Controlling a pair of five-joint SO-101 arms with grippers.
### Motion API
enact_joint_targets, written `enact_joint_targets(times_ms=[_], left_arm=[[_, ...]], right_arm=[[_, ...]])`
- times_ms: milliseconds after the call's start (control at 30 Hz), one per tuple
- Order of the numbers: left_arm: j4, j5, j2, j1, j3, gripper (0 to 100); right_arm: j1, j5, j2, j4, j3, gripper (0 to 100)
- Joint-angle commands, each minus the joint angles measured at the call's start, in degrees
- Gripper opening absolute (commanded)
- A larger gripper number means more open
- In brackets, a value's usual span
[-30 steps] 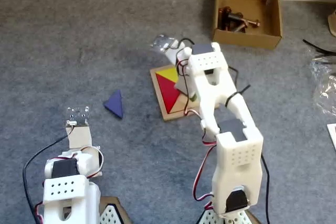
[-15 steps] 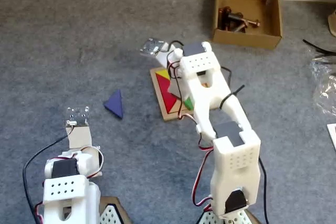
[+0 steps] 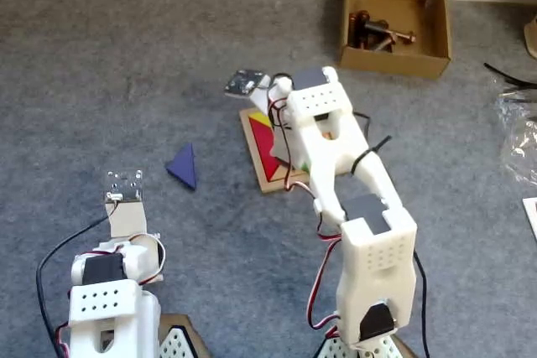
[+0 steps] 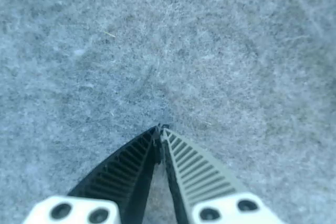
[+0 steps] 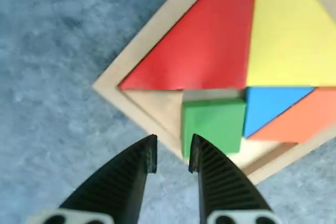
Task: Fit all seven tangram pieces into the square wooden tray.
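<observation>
**Right gripper empty at the tray corner, one triangle left outside**

The right gripper (image 5: 172, 156) is held with its jaws a little apart and nothing between them, just short of the wooden tray (image 5: 107, 85). The green square (image 5: 212, 121) lies directly ahead of its fingertips, and whether it is fully seated cannot be told. Next to that square a bare triangular pocket (image 5: 157, 108) is bounded by the red triangle (image 5: 194, 45) and the rim. That pocket is judged to be meant for the loose blue triangle (image 3: 183, 165), which lies well off to this gripper's left. The left gripper (image 4: 160, 129), pinched shut on nothing, is nearer to it. The triangle should be taken by its flat faces, lifted over the rim and lowered level. Open carpet (image 3: 101, 64) surrounds the piece, so approach room is ample.
</observation>
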Motion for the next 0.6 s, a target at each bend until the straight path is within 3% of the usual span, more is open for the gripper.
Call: enact_joint_targets(times_ms=[0, 233, 400, 567], left_arm=[[0.62, 0.53, -0.22, -1.27, -0.04, 0], [0.62, 0.53, -0.22, -1.27, -0.04, 0], [0.62, 0.53, -0.22, -1.27, -0.04, 0], [0.62, 0.53, -0.22, -1.27, -0.04, 0]], right_arm=[[3.38, -0.44, -4.62, 3.03, -4.0, 10.5], [3.82, -2.37, -4.62, 5.23, -3.65, 10.3], [3.91, -3.52, -4.26, 5.14, -3.65, 2.4], [5.76, -3.96, -4.0, 1.89, -3.56, 0.9]])
